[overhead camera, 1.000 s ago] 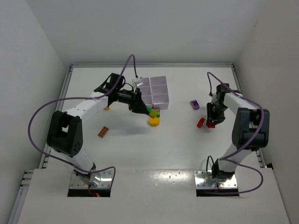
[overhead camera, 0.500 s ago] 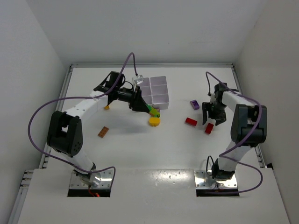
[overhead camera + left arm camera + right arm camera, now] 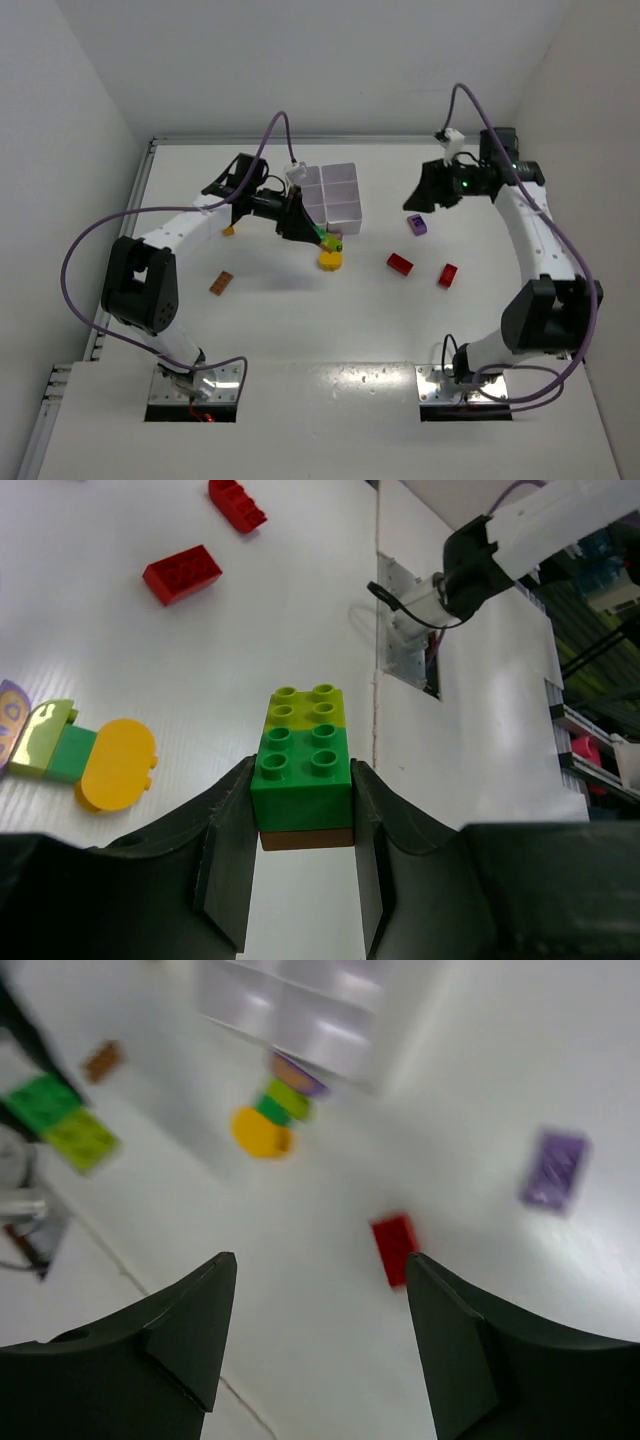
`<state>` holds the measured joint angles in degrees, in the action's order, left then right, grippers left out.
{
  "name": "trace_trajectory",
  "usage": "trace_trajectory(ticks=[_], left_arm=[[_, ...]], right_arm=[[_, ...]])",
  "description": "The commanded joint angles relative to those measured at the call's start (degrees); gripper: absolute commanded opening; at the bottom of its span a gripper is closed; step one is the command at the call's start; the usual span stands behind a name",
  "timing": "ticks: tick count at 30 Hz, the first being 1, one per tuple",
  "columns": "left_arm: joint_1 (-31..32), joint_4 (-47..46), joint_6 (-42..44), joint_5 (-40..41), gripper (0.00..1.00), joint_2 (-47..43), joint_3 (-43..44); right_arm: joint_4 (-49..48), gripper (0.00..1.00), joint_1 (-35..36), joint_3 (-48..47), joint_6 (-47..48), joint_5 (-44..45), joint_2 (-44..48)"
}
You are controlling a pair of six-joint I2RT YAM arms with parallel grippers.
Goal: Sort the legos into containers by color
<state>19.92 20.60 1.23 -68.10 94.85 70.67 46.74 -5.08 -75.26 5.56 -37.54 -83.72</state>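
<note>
My left gripper point(image 3: 303, 782) is shut on a clump of legos: a green brick point(image 3: 303, 772) with a lime brick point(image 3: 306, 708) ahead of it and a brown plate beneath. It hangs just in front of the white containers tray point(image 3: 354, 190), where the clump point(image 3: 326, 239) shows from above. My right gripper point(image 3: 320, 1260) is open and empty, raised above the table near the purple brick point(image 3: 417, 224). Two red bricks point(image 3: 400, 263) point(image 3: 447, 275) lie loose on the table. A yellow, green, lime and purple clump point(image 3: 330, 257) lies by the tray's near corner.
A brown brick point(image 3: 221, 283) and a small orange piece point(image 3: 229, 231) lie left of the tray, under the left arm. White walls close in the table on three sides. The right wrist view is blurred; it shows one red brick point(image 3: 396, 1248) and the purple brick point(image 3: 554, 1170).
My right gripper opened, let go of the red bricks and swung up and away toward the far side. One red brick ended up further left. The left arm held still.
</note>
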Motion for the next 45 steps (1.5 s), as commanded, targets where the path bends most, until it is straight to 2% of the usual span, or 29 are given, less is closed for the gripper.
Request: trace_trajectory(ticks=[1, 6, 9, 20, 28, 32, 33, 36, 42, 45], left_arm=[[0.8, -0.8, 1.3, -7.0, 0.00, 0.2, 1.3], [2.1, -0.8, 1.3, -9.4, 0.00, 0.2, 1.9], [2.6, -0.8, 1.3, -9.4, 0.00, 0.2, 2.5], [2.6, -0.8, 1.3, -10.0, 0.00, 1.4, 4.0], [2.6, -0.8, 1.3, -10.5, 0.00, 1.4, 4.6], [2.6, -0.8, 1.3, -10.5, 0.00, 1.4, 4.6], [2.6, -0.8, 1.3, -10.5, 0.00, 1.4, 4.6], [2.6, -0.8, 1.8, -10.0, 0.00, 1.4, 4.6], [2.6, -0.8, 1.8, -10.0, 0.00, 1.4, 5.1], [2.6, -0.8, 1.8, -10.0, 0.00, 1.4, 5.1]], right_arm=[[4.6, 0.69, 7.0, -7.3, 3.1, -23.5, -9.5], [2.6, 0.70, 16.8, -11.6, 1.6, -27.2, -14.1], [1.5, 0.71, 20.3, -12.2, 1.6, -27.8, -15.3], [4.1, 0.71, 27.6, -12.2, 5.4, -27.8, -14.3], [4.7, 0.72, 28.9, -10.7, 6.8, -25.1, -14.3], [5.2, 0.62, 29.4, -10.7, 7.4, -24.6, -14.8], [5.2, 0.55, 29.4, -10.7, 8.2, -24.6, -14.8], [5.7, 0.46, 29.4, -10.7, 8.9, -24.0, -14.8], [5.7, 0.33, 29.4, -9.6, 9.9, -23.4, -14.3], [5.7, 0.15, 29.4, -9.1, 9.9, -22.8, -14.3]])
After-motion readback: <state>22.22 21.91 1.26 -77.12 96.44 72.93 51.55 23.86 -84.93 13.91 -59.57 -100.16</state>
